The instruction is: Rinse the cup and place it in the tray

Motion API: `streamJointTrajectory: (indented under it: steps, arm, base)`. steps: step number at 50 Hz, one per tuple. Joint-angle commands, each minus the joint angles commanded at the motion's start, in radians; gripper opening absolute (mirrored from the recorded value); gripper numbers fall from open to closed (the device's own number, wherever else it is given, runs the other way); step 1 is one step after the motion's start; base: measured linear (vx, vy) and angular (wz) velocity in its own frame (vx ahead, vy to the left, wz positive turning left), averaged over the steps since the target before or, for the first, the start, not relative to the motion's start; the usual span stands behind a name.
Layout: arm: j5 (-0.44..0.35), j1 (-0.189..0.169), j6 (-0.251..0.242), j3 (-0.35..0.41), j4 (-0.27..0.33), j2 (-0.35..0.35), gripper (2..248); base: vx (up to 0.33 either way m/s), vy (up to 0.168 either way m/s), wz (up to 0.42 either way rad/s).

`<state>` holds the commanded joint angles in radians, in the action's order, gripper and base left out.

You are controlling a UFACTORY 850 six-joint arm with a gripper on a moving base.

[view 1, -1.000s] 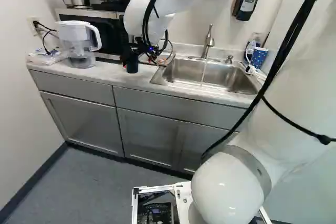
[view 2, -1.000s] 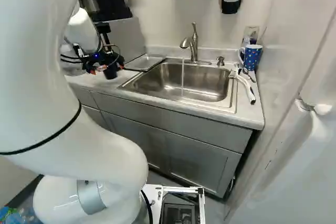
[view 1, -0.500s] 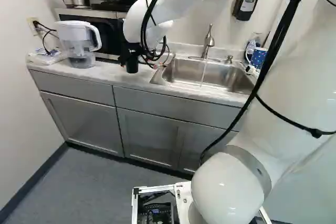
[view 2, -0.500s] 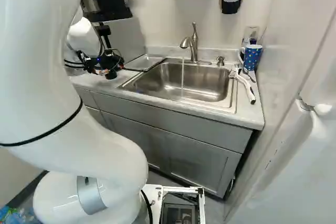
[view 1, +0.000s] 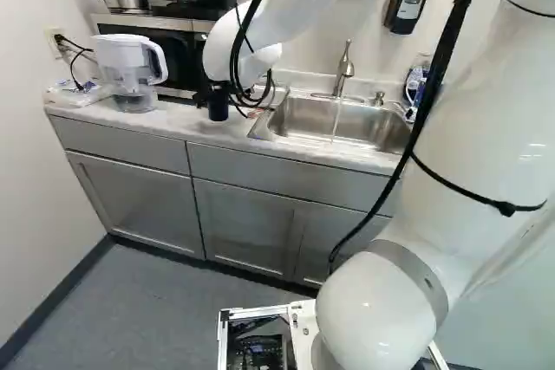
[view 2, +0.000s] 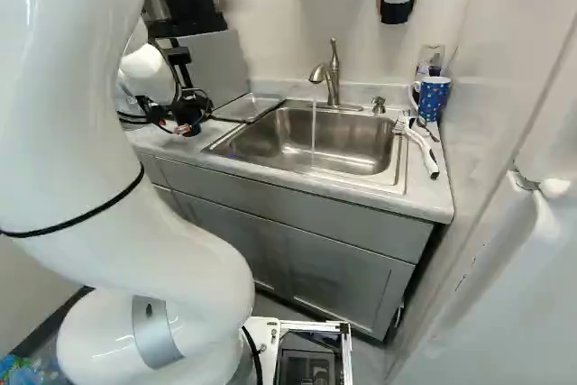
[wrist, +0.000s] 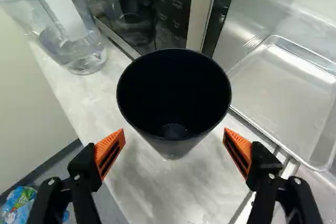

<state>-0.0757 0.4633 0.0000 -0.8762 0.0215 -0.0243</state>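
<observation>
Wrist view puts the dark cup [wrist: 177,142] just ahead of my gripper [wrist: 175,134], mouth up, apparently standing on the counter [wrist: 173,195]. My fingers are spread wide with the cup's wall lying in line between them, and I see neither pad pressing on it. The tray [wrist: 286,90] lies further ahead and off to the sink side of the gripper; the sink [view 2: 352,167] is beyond it on that side, with water [view 2: 314,128] running.

I'd expect the cup to be light and fairly stiff, probably plastic. It narrows to a small foot, so a lopsided nudge could tip it. I'd ease forward, centre it, and close evenly on the outer wall below the rim, since the slope may let it slide out of a high pinch. Once wet it will likely be slicker, so firm but not crushing.

I can't tell whether anything wets the dark bottom inside, nor how close the pads sit to the wall in depth. In the left base view the cup merges with the black gripper; in the right base view cables [view 2: 162,123] clutter that spot. The tray is cut off at the right edge of the wrist view.
</observation>
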Motion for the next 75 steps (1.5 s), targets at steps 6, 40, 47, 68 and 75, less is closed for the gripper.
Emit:
streamJointTrajectory:
  steps: [6, 40, 47, 68, 75]
  arm:
    - [-0.037, 0.002, 0.0, 0.007, 0.0, -0.002, 247]
    - [-0.237, 0.012, 0.0, 0.042, 0.0, 0.032, 247]
    - [-0.237, 0.014, 0.0, 0.051, 0.0, 0.034, 247]
    - [-0.237, 0.022, 0.0, 0.083, 0.0, 0.022, 247]
    - [-0.237, 0.022, 0.0, 0.086, 0.0, 0.022, 247]
  base:
    - [0.0, 0.0, 0.0]
    - [0.0, 0.0, 0.0]
    - [0.0, 0.0, 0.0]
    - [0.0, 0.0, 0.0]
    - [0.0, 0.0, 0.0]
